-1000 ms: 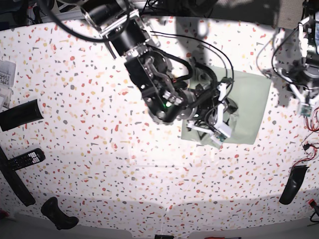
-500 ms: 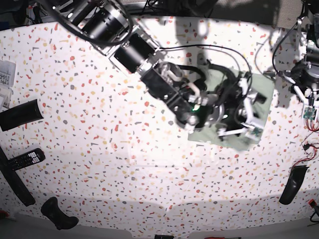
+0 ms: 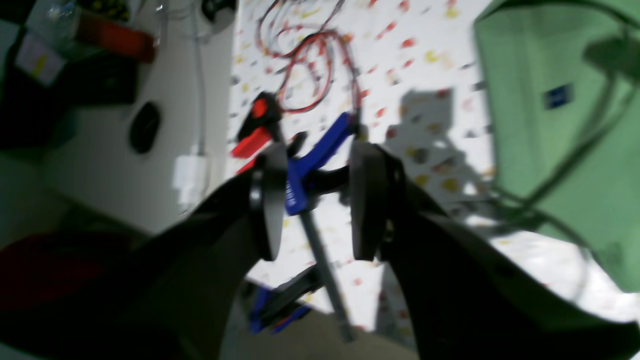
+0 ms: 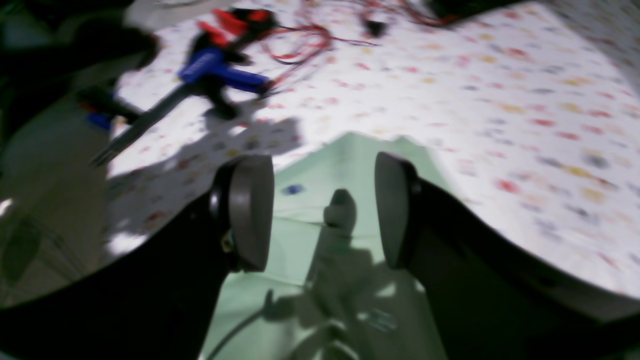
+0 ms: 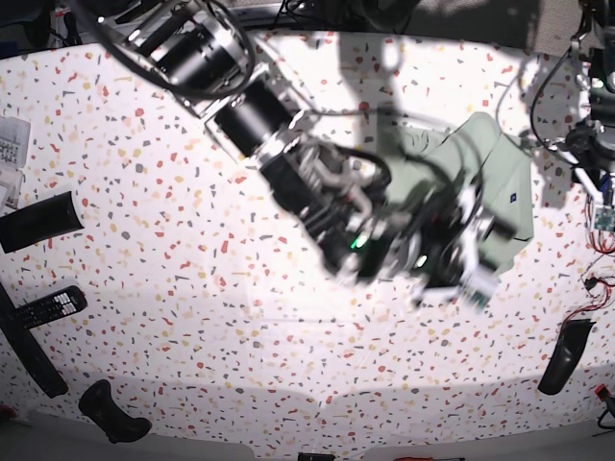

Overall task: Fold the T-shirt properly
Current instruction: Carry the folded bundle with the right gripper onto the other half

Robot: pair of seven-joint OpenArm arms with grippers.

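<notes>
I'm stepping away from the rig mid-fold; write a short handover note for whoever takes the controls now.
Right gripper: open, empty, hovering over the T-shirt.
Left gripper: open, empty, off to the side above bare table, near a blue clamp.
T-shirt: green, partly spread out on the speckled table, small dark label facing up.
Done: the shirt is only partly folded.
Left: probably finish the fold, check the edges lie flat, then pull the right arm clear.

Base looks straight down from overhead; wrist cameras low, close; all share T-shirt (image 5: 500, 173).
</notes>
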